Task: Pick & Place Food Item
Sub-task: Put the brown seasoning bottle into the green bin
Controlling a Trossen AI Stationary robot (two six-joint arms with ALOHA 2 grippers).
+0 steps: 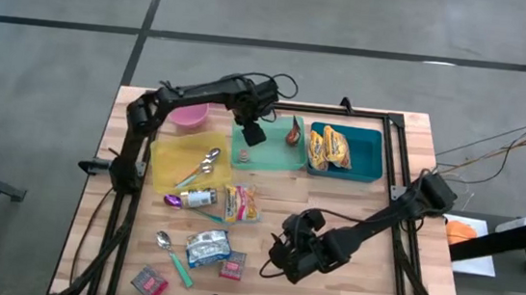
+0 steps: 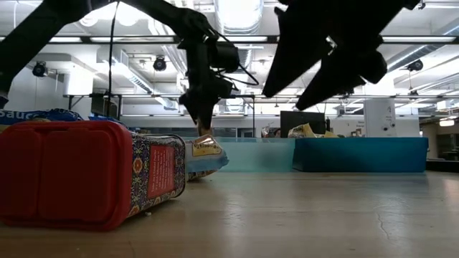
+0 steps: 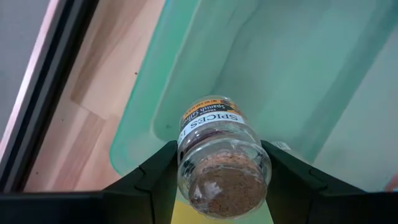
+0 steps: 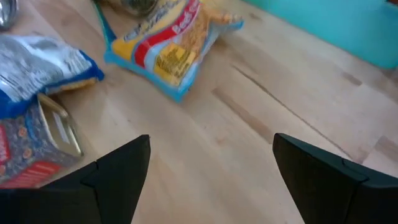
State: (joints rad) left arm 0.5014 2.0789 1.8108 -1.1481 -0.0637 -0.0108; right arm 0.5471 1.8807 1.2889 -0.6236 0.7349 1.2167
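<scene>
The left end effector [image 3: 217,186] is clamped on a spice jar [image 3: 219,160], its 2 fingers gripping the glass on either side, and holds it above the pale green tray [image 1: 267,153] at the back of the worktop [image 1: 348,272], just beside the blue tray [image 1: 367,156] holding 2 yellow snack packs [image 1: 329,147]. The right end effector [image 4: 211,168] hovers wide open and empty over bare wood, near a noodle packet [image 4: 171,46] and a small tin [image 4: 37,146].
</scene>
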